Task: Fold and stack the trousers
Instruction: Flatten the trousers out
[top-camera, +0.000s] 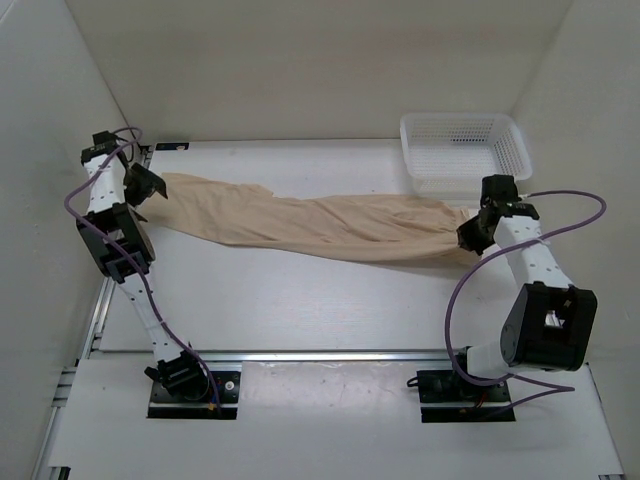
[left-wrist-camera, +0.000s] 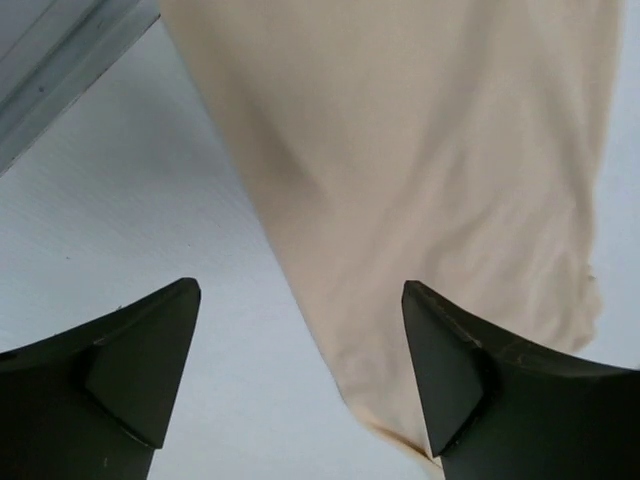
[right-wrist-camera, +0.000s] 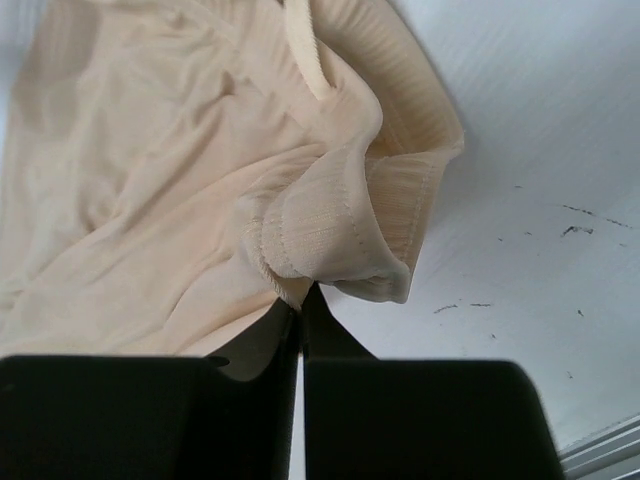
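The beige trousers (top-camera: 320, 225) lie stretched across the table from far left to right. My left gripper (top-camera: 140, 188) is open at their left end; in the left wrist view its gripper (left-wrist-camera: 300, 350) straddles the leg hem (left-wrist-camera: 420, 200), which lies on the table by the right finger. My right gripper (top-camera: 470, 236) is shut on the ribbed waistband (right-wrist-camera: 340, 225) at the right end; the jaws pinch the bunched band in the right wrist view, its gripper (right-wrist-camera: 302, 300) just under the fold.
A white mesh basket (top-camera: 462, 150) stands at the back right, just behind my right gripper. White walls close in the table at left, back and right. A metal rail (top-camera: 300, 355) runs along the near edge.
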